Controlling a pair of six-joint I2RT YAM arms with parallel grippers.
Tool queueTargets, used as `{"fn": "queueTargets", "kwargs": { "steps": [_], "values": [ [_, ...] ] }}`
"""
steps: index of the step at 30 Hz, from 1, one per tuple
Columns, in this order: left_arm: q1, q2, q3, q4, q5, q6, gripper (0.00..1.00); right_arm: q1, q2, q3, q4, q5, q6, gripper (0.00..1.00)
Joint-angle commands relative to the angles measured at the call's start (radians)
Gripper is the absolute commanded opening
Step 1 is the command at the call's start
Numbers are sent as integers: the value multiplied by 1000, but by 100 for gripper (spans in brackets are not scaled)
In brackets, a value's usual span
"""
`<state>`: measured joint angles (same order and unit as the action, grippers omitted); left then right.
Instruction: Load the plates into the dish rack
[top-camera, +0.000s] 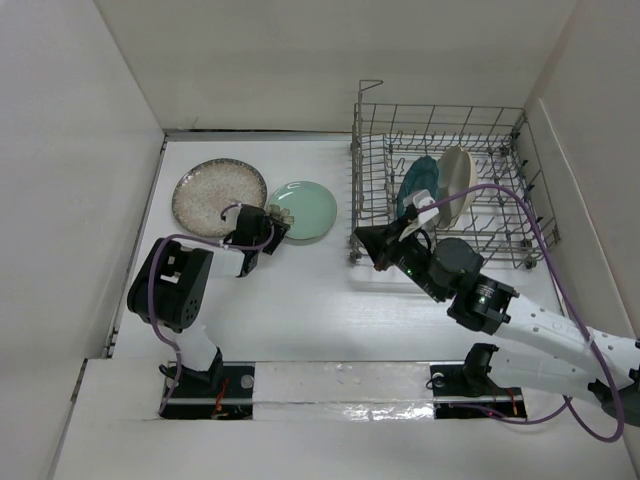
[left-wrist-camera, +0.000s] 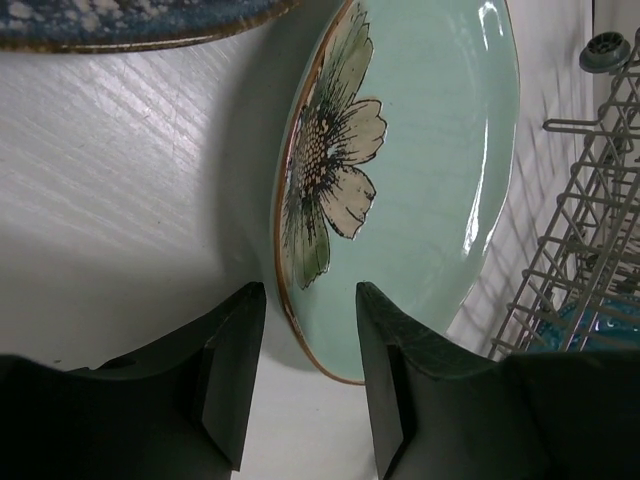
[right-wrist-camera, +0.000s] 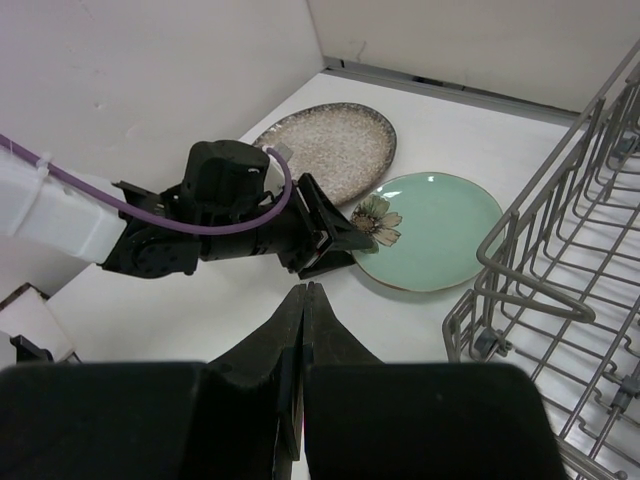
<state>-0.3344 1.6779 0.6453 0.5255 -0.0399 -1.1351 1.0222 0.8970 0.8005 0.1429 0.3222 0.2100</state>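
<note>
Flat on the table (top-camera: 300, 300), just left of the dish rack (top-camera: 356, 180), lies the mint green plate (top-camera: 308, 210), its painted flower turned toward the left gripper (top-camera: 278, 222); that gripper is partly open and closing, and the left wrist view shows its fingers (left-wrist-camera: 235, 370) with the plate's near rim between them, one over bare table and one over the glaze, not yet pinching. I judge the plate to be glazed ceramic: stiff, fairly heavy for so narrow a grip, slick under the pads and apt to chip if it knocks wire, so the hold belongs on the brown-edged rim, seated deep before any lift, since the plate sits flush and offers little gap beneath. Close by its far left edge rests the bigger speckled plate (top-camera: 218, 197), also flat on the table; whether the two rims touch I cannot tell. Inside the rack a teal plate (top-camera: 417, 185) and a cream plate (top-camera: 456, 172) already stand on edge among the tines. Between the mint green plate and the free slots rises the rack's tall wire side, which must be cleared, and the right gripper (top-camera: 358, 238), clenched on nothing, hangs at the rack's near left corner, probably in the way
</note>
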Motion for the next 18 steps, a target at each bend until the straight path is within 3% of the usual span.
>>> {"fn": "queueTargets", "kwargs": {
  "steps": [1,8,13,18],
  "values": [
    [-12,43,24,-4,-20,-6,38,6,-7,-15,60,31,-14,0],
    [-12,78,14,50,-20,-20,23,6,-36,-27,67,40,-15,0],
    [-12,92,4,87,-9,-22,0,6,-44,-27,60,46,-17,0],
    [-12,23,-58,122,-18,-20,0,6,-53,-26,54,49,-17,0]
  ]
}}
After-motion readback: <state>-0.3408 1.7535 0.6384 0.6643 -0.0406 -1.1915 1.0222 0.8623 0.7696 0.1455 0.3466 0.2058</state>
